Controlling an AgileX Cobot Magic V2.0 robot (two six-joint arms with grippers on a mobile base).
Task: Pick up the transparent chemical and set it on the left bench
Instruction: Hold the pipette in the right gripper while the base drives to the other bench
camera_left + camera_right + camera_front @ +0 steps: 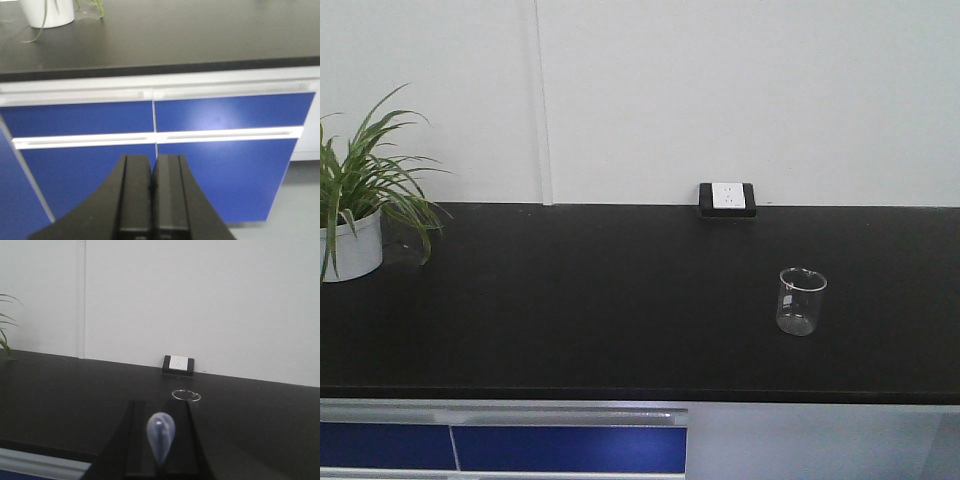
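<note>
My right gripper [160, 412] is clamped on the transparent chemical [160, 432], its bulb poking up between the jaws. Beyond it the beaker [801, 301] stands empty on the black counter [570, 300] by the socket [727, 197] (the wrong bench). My left gripper [152, 162] is closed on nothing. The grab looks done; the carry to the left bench, out of view, is left.

No text, brand, number or sign can be read in any view. The glass beaker [801, 301] carries what may be faint printed marks on its wall, too small to make out, and the white wall socket [728, 196] shows only its slots.
</note>
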